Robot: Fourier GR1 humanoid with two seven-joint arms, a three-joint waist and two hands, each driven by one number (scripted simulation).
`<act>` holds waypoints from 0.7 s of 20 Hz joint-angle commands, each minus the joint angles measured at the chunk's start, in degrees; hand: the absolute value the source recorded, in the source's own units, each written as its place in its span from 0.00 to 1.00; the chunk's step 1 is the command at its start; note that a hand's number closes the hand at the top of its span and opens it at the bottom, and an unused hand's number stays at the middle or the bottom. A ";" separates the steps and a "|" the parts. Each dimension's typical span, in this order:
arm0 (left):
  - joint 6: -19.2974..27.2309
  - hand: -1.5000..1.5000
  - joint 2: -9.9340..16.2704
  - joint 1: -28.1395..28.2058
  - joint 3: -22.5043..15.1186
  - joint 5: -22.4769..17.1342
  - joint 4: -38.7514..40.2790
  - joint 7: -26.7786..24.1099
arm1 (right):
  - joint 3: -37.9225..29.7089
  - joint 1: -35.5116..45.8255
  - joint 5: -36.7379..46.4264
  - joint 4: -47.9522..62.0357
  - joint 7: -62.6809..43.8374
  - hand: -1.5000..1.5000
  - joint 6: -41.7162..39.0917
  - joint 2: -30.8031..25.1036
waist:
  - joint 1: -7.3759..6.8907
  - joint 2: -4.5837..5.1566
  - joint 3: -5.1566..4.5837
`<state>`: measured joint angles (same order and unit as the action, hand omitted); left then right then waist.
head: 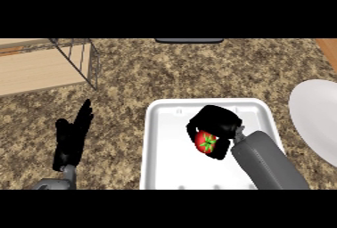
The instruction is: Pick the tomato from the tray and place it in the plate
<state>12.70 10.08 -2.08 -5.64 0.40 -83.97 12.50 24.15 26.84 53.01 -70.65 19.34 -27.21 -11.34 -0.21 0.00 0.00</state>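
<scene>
Right robot hand (214,122) curls around the red tomato (207,142) over the white tray (161,151). White plate (316,120) at three o'clock. Left robot hand (71,138), fingers straight, rests at nine o'clock on the speckled bench (197,71).

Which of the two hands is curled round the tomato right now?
The right hand, over the white rectangular tray, is curled round the red tomato. The left hand rests open beside the tray, fingers straight, holding nothing.

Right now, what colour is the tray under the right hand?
White; the tray shows plainly in the head view, on the speckled brown counter.
</scene>
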 commanded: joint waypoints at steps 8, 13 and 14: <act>0.38 0.50 0.57 2.56 2.15 0.01 0.59 -1.79 | -19.90 -11.68 -1.25 -6.55 -12.15 1.00 12.50 -7.95 | 3.49 -0.59 -0.04; 0.25 0.50 0.56 0.14 2.62 -0.15 0.39 0.81 | -25.97 -18.99 -3.72 -21.79 -12.32 1.00 15.56 -11.65 | 2.39 -0.44 -0.04; 1.08 0.50 -0.48 1.12 0.86 0.72 -2.36 2.44 | -27.13 -22.19 -5.68 -25.80 -11.14 1.00 15.81 -11.62 | 2.41 -0.58 -0.01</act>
<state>12.88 10.52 -0.83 -3.81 0.28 -84.85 13.42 2.04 11.10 50.29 -86.87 8.40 -13.09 -20.76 2.22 -0.51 -0.01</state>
